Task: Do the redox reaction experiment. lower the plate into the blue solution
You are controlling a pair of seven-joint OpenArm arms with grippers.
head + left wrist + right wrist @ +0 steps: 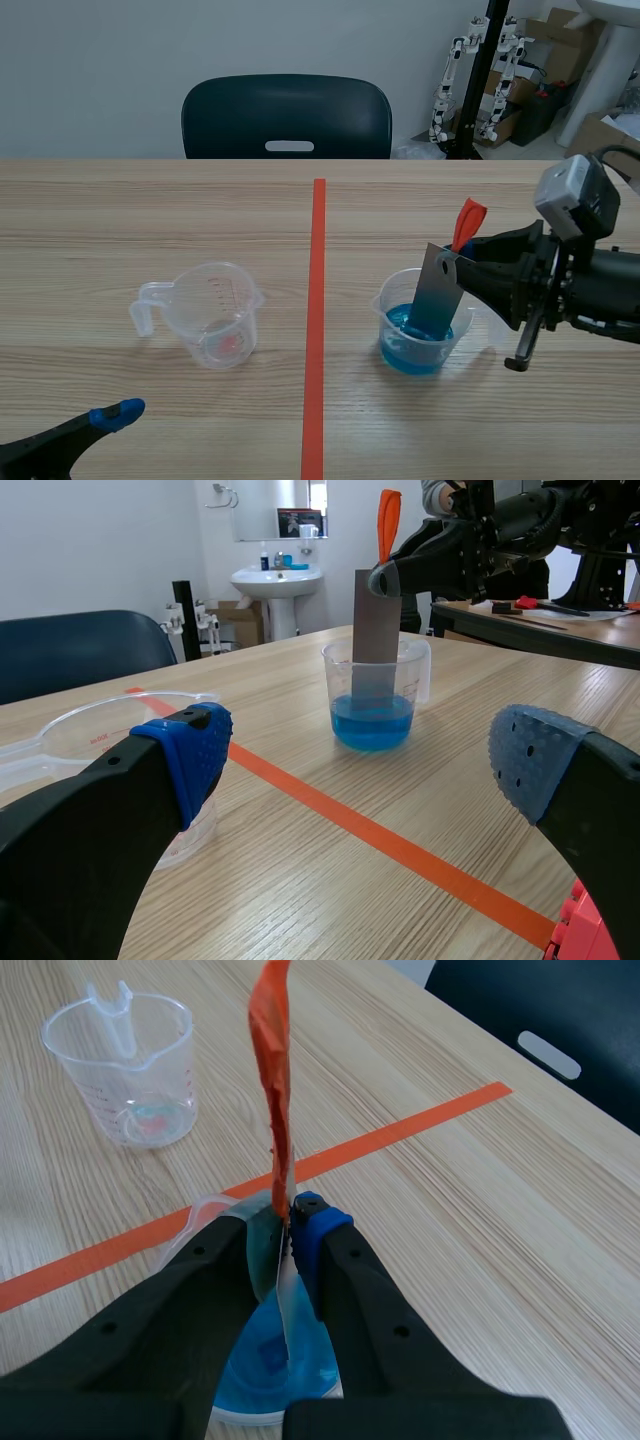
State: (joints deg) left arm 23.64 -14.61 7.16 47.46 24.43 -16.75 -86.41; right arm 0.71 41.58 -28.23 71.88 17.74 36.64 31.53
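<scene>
- Watching the right arm [590, 280] from across the room: its jaws are clamped tight on the top of the plate [437, 290], just under the orange tag [468, 222].
- The plate stands a bit tilted in the clear beaker [388, 298], with its lower end already in the blue solution [412, 350].
- It looks like a thin grey metal strip. I'd guess light, stiff and slick once wet, so pinching the dry top flat-on seems right.
- The beaker is roughly a third full. It's thin plastic, probably easy to nudge over.
- The second measuring cup [215, 315], across the tape line [316, 300], looks empty.
- The left arm [60, 440] sits low over the table [150, 220], jaws wide apart, holding nothing.
</scene>
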